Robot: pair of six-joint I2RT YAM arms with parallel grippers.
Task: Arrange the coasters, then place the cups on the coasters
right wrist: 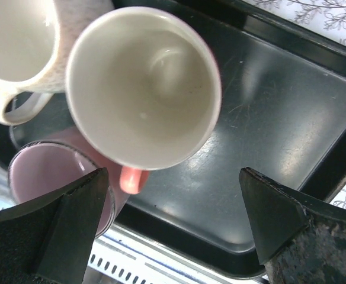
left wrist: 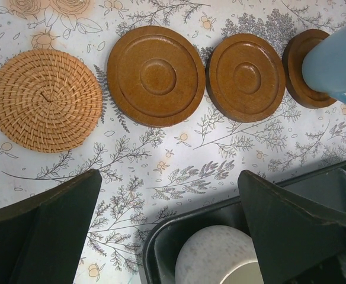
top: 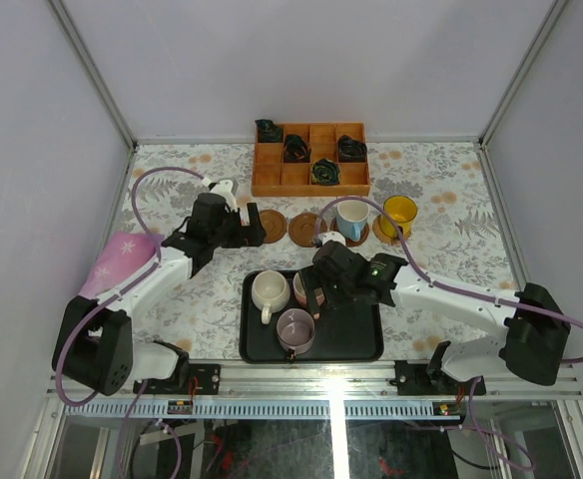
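Presently I have both arms over the middle of the table [top: 451,254]. The left gripper [left wrist: 168,180] hangs with its jaws spread as wide as they go and nothing between them. It is above the stretch between the coaster row and the far left corner of the black tray [top: 356,337].

From its wrist camera I see the woven coaster [left wrist: 45,99] at the left end of the row. Next come a plain wooden coaster [left wrist: 156,75] and a second wooden coaster [left wrist: 245,77]. All three are bare and lie flat, close together but not touching.

Next in line, the light blue cup [top: 351,218] stands upright on its own coaster [left wrist: 296,70]. The yellow cup [top: 400,212] stands on the last coaster [top: 382,233], nearest the table's right edge; only a sliver of that disc shows. The row runs just in front of the orange box [top: 311,178], which sits at the far edge.

The right gripper [right wrist: 173,195] is likewise fully open and holds nothing. It hovers over the tray, which sits at the near edge, with the pink cup [right wrist: 143,86] right under it. Its jaws stand out to either side and are not closed on the cup. The cream cup [top: 270,289] stands just beside the pink one on the tray's left side. The mauve cup [top: 295,329] is against the tray's near rim.
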